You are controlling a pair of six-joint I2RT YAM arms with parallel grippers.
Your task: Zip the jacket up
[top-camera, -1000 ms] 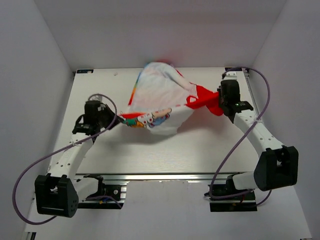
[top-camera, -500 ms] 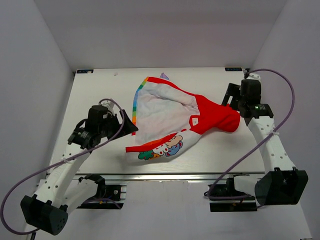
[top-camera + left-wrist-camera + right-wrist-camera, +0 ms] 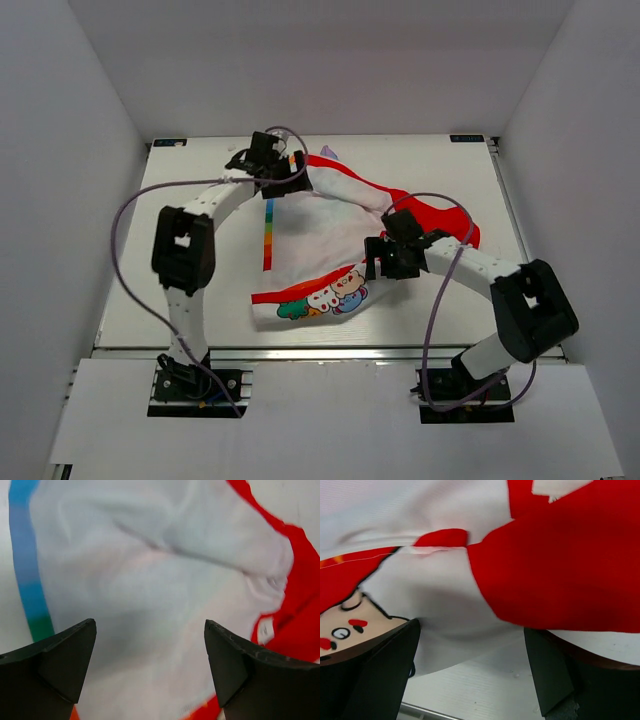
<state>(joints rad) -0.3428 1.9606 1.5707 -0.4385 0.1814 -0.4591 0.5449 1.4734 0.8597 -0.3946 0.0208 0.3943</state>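
One red-and-white hooded fabric jacket [image 3: 330,225] lies open on one white table [image 3: 200,290], white walls [image 3: 320,70] around; left gripper [image 3: 295,166] and right gripper [image 3: 373,262] spread, empty.

My left arm [image 3: 182,250] reaches way out to the far side, elbow bent, forearm angled right. The left gripper [image 3: 288,166] points down, jaws spread wide, nothing in them. My right arm [image 3: 523,302] folds in toward the middle, and the right gripper [image 3: 378,262] sits low, jaws wide apart too, empty.
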